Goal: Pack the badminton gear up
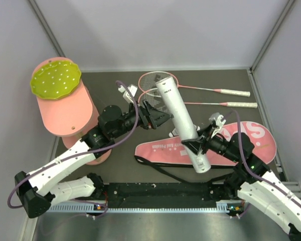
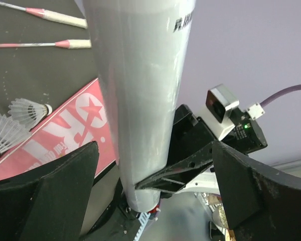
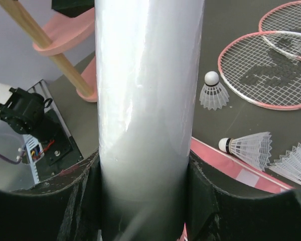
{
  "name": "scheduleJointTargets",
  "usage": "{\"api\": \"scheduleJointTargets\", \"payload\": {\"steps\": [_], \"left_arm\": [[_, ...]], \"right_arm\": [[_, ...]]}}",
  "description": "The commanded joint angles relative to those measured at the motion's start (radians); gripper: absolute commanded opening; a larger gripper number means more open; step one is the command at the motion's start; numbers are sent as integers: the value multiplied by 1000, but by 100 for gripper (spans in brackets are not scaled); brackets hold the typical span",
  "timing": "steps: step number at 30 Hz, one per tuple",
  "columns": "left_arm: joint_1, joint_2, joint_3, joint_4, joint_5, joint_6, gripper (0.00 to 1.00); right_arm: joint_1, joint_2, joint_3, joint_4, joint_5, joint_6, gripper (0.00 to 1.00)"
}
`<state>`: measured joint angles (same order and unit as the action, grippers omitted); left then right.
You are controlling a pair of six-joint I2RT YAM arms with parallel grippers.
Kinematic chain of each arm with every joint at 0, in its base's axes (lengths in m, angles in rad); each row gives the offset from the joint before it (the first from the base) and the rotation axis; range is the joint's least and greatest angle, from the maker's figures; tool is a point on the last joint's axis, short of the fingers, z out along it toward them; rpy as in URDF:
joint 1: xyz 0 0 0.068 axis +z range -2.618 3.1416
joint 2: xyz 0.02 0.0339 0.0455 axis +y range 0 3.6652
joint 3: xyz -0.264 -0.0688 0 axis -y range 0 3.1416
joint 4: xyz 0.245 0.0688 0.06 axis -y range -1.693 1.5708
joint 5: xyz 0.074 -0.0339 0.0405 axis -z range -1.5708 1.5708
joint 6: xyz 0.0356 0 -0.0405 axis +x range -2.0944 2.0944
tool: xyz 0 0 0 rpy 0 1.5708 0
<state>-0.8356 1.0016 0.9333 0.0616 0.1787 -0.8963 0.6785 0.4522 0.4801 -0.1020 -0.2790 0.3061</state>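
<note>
The white tube point(image 1: 183, 120) slants above the table, and my right gripper point(image 1: 196, 143) is shut on its lower part; in the right wrist view both fingers press its sides point(image 3: 143, 201). My left gripper point(image 1: 155, 116) is open at the tube's left side. Its fingers point(image 2: 45, 196) stand wide of the tube point(image 2: 140, 100), with gaps on both sides. Two pink rackets point(image 1: 151, 86) lie at the back, handles point(image 1: 238, 93) pointing right. The pink bag point(image 1: 251, 138) lies under the tube. Three shuttlecocks point(image 3: 213, 91) point(image 3: 247, 148) point(image 3: 296, 165) rest between the bag and the racket heads point(image 3: 263, 70).
A big pink tiered stand topped by a yellow-green dotted disc point(image 1: 55, 80) stands at the left, close to my left arm. Grey walls enclose the table on three sides. A black rail point(image 1: 160, 193) runs along the near edge.
</note>
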Motion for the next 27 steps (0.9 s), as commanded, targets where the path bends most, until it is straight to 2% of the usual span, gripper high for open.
{"api": "scheduleJointTargets", "payload": {"steps": [1, 8, 12, 15, 16, 18, 19, 21, 22, 24, 27], "left_arm": [[-5, 60, 91, 112, 11, -15, 98], [-11, 109, 94, 178, 25, -3, 97], [-11, 141, 107, 182, 25, 0, 92], [-14, 166, 116, 205, 41, -3, 81], [-17, 170, 119, 208, 53, -1, 74], [-20, 186, 130, 210, 65, 7, 68], [-28, 190, 131, 208, 74, 13, 63], [-36, 201, 131, 204, 77, 28, 58], [-51, 204, 133, 192, 61, 34, 56], [-71, 210, 133, 181, 33, 51, 53], [-111, 223, 137, 176, -10, 62, 51]], "right_arm": [[1, -18, 23, 73, -78, -22, 17], [1, -67, 3, 79, -141, 5, 24], [1, -72, -8, 81, -164, 10, 25], [1, -72, -11, 68, -166, 10, 31], [0, -69, -5, 58, -163, 7, 41], [1, -60, 12, -2, -143, 4, 50], [-2, -40, 47, -33, -105, 4, 62], [1, -14, 95, -153, -63, 8, 71], [3, 9, 147, -198, -25, 8, 81], [3, 69, 219, -302, 18, 5, 86], [1, 131, 274, -356, 26, -1, 90]]}}
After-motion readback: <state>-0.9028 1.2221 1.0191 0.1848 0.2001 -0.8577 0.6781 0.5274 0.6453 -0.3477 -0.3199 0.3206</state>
